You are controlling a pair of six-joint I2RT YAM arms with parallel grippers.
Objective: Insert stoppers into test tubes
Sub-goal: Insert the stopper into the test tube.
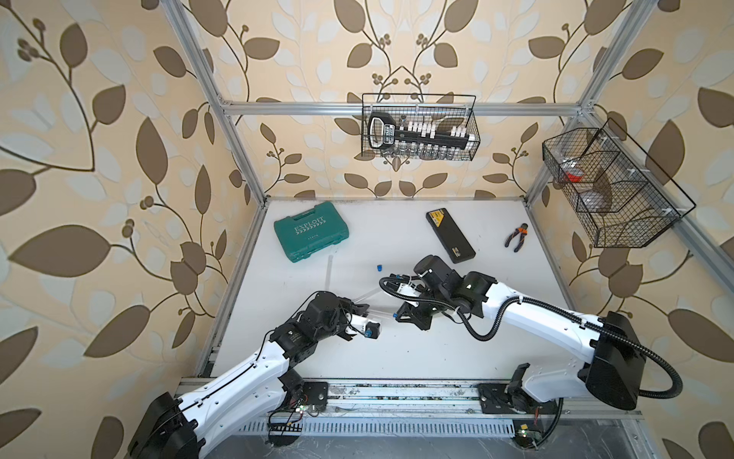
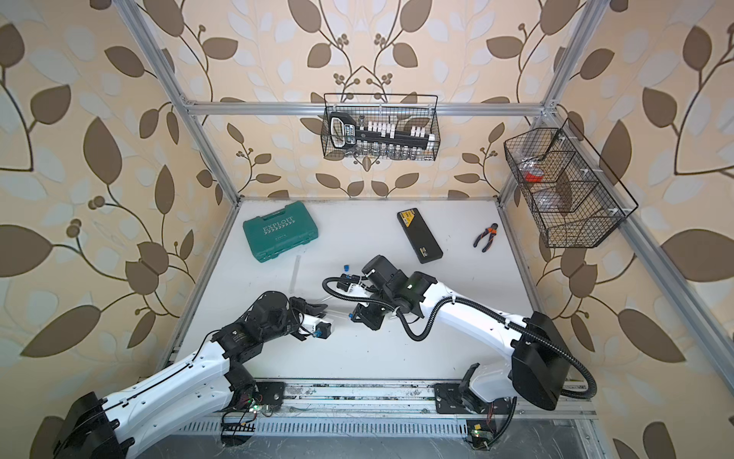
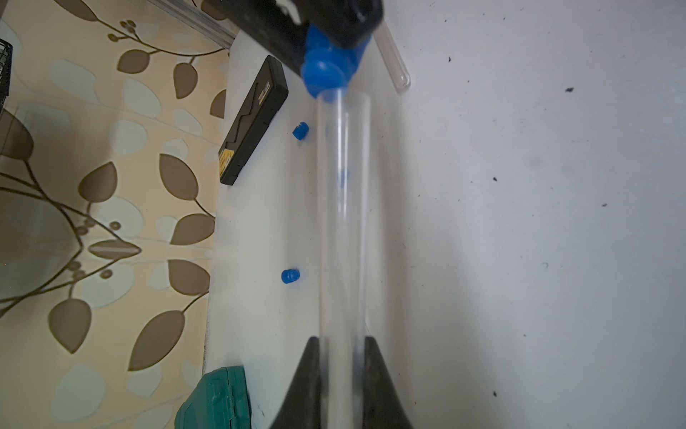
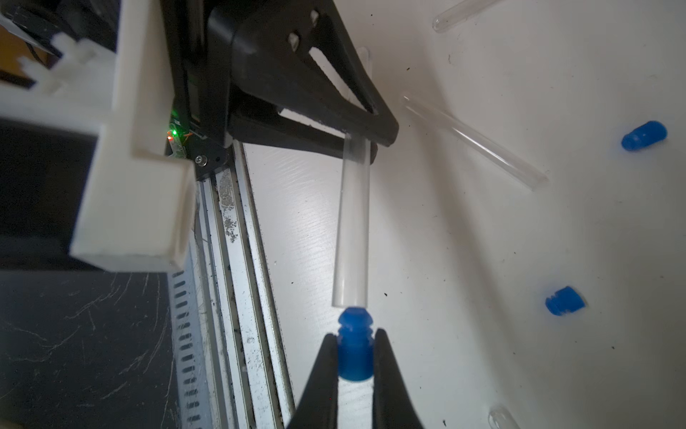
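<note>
The left arm (image 1: 254, 365) came in from the near left corner, bent at the elbow, with its wrist low over the table (image 1: 437, 337). The left tool (image 3: 342, 340) was clamped tight on a test tube (image 3: 343, 223), holding it near its closed end. The tube was up off the table. Its long side ran straight away from the left tool toward the right tool (image 4: 355, 334). Its open mouth faced that way too.

Right at the mouth sat a blue stopper (image 4: 355, 358). The right tool held its fat back part, so the thin nose pointed into the tube. The nose was just at the rim, not inside yet. In the left wrist view it looked a little off to one side. I think the next push had to go straight along the tube.

The right arm (image 1: 536, 314) reached in from the right, bent, with its wrist turned toward the left arm.

Two loose stoppers (image 4: 564, 301) and some spare tubes (image 4: 475, 141) lay flat on the table, past the tools.
</note>
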